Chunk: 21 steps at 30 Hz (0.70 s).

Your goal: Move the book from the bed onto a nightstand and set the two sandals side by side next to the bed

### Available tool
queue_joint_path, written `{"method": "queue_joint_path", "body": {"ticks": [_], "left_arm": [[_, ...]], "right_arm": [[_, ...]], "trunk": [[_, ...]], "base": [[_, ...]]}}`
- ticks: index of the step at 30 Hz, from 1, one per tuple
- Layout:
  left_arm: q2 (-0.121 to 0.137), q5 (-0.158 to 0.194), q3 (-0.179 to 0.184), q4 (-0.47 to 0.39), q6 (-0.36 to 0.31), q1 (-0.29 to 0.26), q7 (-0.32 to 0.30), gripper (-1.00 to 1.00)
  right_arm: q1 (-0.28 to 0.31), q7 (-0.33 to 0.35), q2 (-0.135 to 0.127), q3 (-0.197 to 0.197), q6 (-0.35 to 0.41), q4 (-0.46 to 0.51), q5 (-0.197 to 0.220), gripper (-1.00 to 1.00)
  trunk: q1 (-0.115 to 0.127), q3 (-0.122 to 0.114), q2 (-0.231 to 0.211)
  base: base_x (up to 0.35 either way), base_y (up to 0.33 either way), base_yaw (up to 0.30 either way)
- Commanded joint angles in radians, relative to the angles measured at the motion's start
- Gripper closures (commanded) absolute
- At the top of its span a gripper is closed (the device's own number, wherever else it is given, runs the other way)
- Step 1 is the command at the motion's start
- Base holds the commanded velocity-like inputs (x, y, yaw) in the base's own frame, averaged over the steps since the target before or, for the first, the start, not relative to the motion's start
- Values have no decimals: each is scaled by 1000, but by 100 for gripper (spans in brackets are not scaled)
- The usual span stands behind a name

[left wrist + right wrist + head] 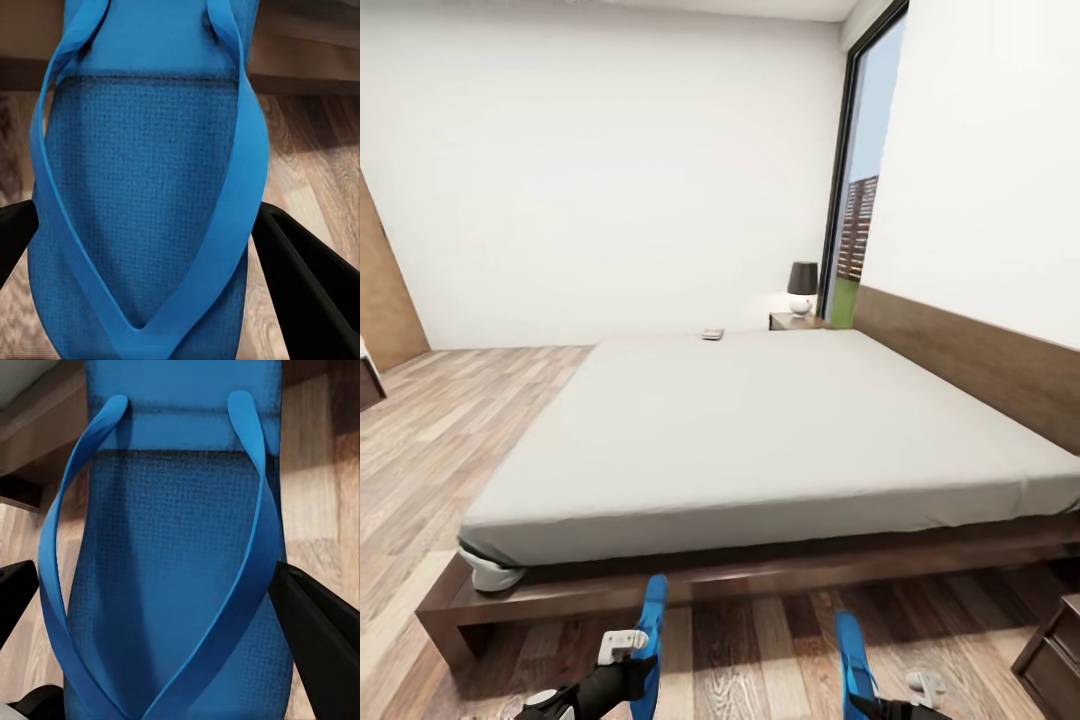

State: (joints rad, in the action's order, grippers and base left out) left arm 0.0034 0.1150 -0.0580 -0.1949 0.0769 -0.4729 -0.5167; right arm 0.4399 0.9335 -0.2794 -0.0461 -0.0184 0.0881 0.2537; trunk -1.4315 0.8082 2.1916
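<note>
Each gripper holds a bright blue sandal in front of the bed's near side. The left sandal (653,625) (150,187) sits between the black fingers (300,277) of my left gripper (643,672), which is shut on it. My right gripper (863,700) is shut on the right sandal (852,655) (176,555), one finger (319,622) on each side. Both sandals point toward the bed (760,440) above the plank floor. The book (712,334) lies at the mattress's far edge. One nightstand (792,321) stands at the far side by the headboard, another (1052,650) at the near right.
A dark-shaded lamp (802,286) stands on the far nightstand beside a tall black-framed window (855,210). The bed's dark wooden frame (690,580) runs just ahead of the sandals. A brown door (385,290) and dark furniture (368,380) are at the left. Open wood floor (450,440) stretches left of the bed.
</note>
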Motion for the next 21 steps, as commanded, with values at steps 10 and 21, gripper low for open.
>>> {"method": "queue_joint_path", "body": {"ticks": [10, 21], "left_arm": [[0, 3, -8, 2, 0, -1, -6, 100], [0, 3, -9, 2, 0, -1, -6, 100]], "right_arm": [[0, 2, 0, -5, -2, -1, -2, 100], [0, 3, -1, -6, -2, -1, -2, 100]], "trunk": [[0, 1, 0], [0, 1, 0]], "base": [[0, 0, 266], [0, 0, 135]]}}
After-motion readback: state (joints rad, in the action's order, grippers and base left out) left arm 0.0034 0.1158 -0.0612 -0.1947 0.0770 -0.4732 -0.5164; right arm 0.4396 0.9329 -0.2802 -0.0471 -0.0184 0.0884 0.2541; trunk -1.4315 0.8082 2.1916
